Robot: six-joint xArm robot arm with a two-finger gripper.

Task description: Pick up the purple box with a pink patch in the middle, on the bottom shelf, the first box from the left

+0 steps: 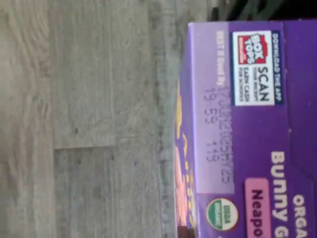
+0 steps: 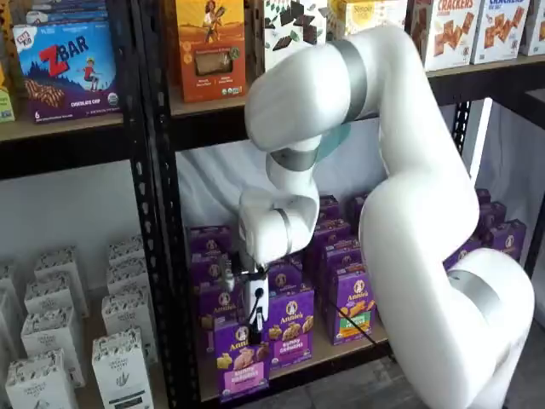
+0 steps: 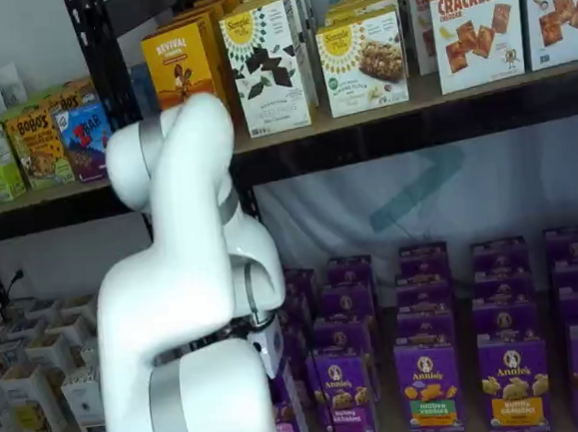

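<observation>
Gripper [image 2: 255,322] mostly hidden: one dark finger shows side-on against the purple box [image 2: 243,356]; can't tell if it's spread or pinching. In a shelf view the arm [image 3: 192,314] covers the gripper and most of that box [image 3: 288,413].

Purple box is at the front left end of the bottom shelf [image 2: 341,351], just beside the black upright [image 2: 170,281], neighbour box touching on the other side.

Wrist view: box top [image 1: 247,129] close up, cut off at frame edge, Box Tops label, blurred date stamp, grey plank floor [image 1: 84,119] beyond.

I see the bottom shelf [image 2: 341,356] | tan board | rows of purple boxes [image 3: 429,383] stand on it | the gripper is at the purple box [image 2: 243,362] at its front edge
</observation>
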